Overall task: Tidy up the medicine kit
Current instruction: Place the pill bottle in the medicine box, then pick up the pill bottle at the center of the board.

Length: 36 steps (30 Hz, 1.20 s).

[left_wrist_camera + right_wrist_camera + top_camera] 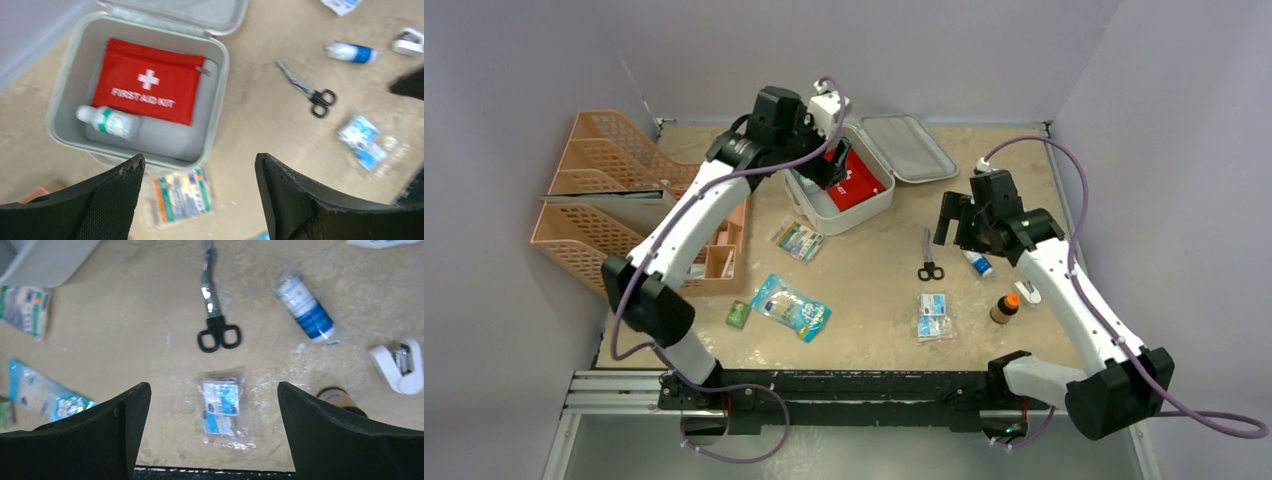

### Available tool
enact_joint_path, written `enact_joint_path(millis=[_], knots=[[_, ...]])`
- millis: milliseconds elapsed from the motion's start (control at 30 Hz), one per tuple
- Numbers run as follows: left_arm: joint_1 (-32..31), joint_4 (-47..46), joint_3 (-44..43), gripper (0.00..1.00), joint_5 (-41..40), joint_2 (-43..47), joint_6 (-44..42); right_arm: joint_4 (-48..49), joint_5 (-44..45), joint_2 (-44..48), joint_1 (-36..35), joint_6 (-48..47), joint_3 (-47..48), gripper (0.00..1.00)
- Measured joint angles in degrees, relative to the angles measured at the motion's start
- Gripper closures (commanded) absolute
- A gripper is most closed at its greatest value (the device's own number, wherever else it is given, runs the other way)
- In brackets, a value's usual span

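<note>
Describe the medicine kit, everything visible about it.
The medicine kit is a pale grey-white, rounded-square case, stiff-looking, standing open on the table toward its far middle. Its hinged lid lies folded back, a mesh-like lining showing inside. In the base lie a red first-aid pouch with a white cross and, at its lower left corner, a small white bottle on its side.

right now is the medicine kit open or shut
Open. The medicine kit has its lid swung back, and a red pouch and a small white bottle lie exposed inside.
</note>
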<state>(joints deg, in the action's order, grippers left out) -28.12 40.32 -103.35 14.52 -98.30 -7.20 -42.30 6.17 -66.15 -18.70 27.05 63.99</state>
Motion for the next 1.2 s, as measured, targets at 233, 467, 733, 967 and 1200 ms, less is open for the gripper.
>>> enact_joint_path(millis=[233, 467, 733, 967, 1200], knots=[[0.0, -0.7, 17.6, 0.17, 3.3, 13.7, 4.3, -3.7, 11.4, -4.2, 2.8, 1.4, 0.5, 0.01], [0.0, -1.0, 34.9, 0.1, 1.7, 24.5, 6.3, -8.8, 20.0, -9.2, 8.2, 2.6, 4.4, 0.01], [0.0, -5.8, 44.4, 0.07, 2.0, 35.2, 9.2, -19.6, 20.4, -5.1, 8.2, 14.5, 4.3, 0.09], [0.0, -7.4, 46.1, 0.1, 4.3, 35.1, 10.6, -26.5, 24.7, 0.7, 8.5, 24.1, -1.0, 0.25], [0.0, -8.7, 46.9, 0.11, 6.2, 35.4, 11.1, -26.9, 25.8, 1.1, 9.0, 28.0, -5.4, 0.28]])
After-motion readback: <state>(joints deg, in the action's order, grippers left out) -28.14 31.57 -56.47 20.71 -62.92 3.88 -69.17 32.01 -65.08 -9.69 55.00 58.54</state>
